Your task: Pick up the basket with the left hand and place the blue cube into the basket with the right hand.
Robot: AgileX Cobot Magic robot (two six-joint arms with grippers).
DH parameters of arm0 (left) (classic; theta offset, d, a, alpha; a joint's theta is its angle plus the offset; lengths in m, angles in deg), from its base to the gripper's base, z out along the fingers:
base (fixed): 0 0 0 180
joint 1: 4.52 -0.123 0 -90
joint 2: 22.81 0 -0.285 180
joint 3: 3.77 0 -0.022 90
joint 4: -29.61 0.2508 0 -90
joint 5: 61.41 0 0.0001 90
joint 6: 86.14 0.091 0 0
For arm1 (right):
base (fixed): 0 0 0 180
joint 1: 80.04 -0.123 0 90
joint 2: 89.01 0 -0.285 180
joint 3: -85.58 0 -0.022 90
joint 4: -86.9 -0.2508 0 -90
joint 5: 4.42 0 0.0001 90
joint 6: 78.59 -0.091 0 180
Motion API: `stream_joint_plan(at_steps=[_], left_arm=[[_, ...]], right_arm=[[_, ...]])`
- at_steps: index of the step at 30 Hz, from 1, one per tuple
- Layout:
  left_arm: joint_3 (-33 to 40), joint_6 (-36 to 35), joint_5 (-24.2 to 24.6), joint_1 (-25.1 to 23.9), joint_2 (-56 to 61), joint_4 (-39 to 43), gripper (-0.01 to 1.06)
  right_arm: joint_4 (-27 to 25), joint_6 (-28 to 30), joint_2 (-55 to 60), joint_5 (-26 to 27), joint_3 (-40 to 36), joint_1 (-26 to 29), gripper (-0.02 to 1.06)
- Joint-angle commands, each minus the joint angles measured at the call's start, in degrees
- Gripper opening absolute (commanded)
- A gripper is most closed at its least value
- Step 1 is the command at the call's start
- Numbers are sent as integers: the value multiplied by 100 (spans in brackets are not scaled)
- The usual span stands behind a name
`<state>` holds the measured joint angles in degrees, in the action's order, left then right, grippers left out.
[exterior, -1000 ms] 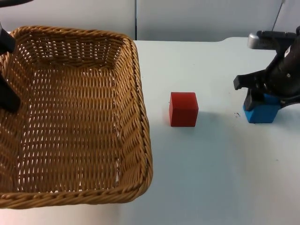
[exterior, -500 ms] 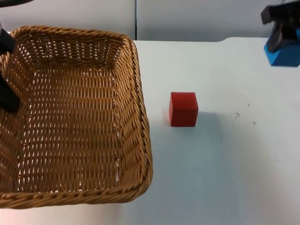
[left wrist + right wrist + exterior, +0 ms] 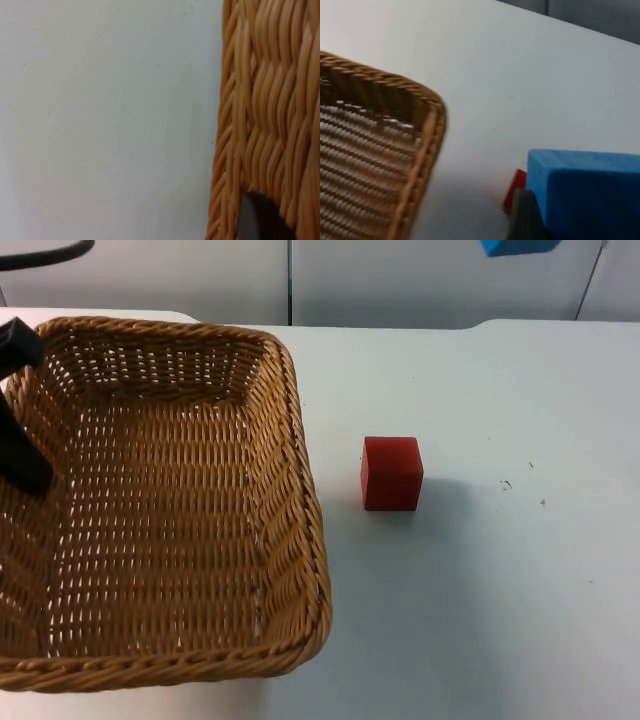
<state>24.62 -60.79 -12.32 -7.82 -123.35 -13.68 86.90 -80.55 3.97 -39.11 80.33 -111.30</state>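
Note:
The woven wicker basket (image 3: pixel 290 440) fills the left of the top view, and its wall (image 3: pixel 265 100) is close in the left wrist view. My left gripper (image 3: pixel 15 405) is shut on the basket's left wall, with one black fingertip (image 3: pixel 257 217) against the weave. The blue cube (image 3: pixel 520 245) hangs high at the far edge of the top view, right of centre. My right gripper (image 3: pixel 580 220) is shut on the blue cube (image 3: pixel 585 190), with a black fingertip (image 3: pixel 527 215) beside the cube's face. From there the basket's corner (image 3: pixel 427 115) lies off to one side, below the cube.
A red cube (image 3: pixel 392 472) stands on the white table (image 3: pixel 480 590) a little right of the basket; its edge (image 3: pixel 516 192) peeks out beside the blue cube. The grey partition wall (image 3: pixel 400 280) closes the far side.
The right gripper has lifted the blue cube off the table's right side and carried it up and leftward, to the picture's far edge. The basket has shifted slightly.

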Motion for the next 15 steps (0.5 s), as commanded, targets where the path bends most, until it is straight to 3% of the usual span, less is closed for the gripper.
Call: stream_joint_plan(at_steps=[1, 7, 15], left_arm=[[-59, 59, -8, 9, -58, -245, 0], [-59, 363, -40, 9, -189, -660, 0], [-59, 449, -38, 9, -189, -749, 0]], right_arm=[[0, 47, -31, 289, 20, -299, 0], [-39, 47, 253, 849, 20, -1113, 0], [-148, 62, 1353, 1353, 20, -1573, 0]])
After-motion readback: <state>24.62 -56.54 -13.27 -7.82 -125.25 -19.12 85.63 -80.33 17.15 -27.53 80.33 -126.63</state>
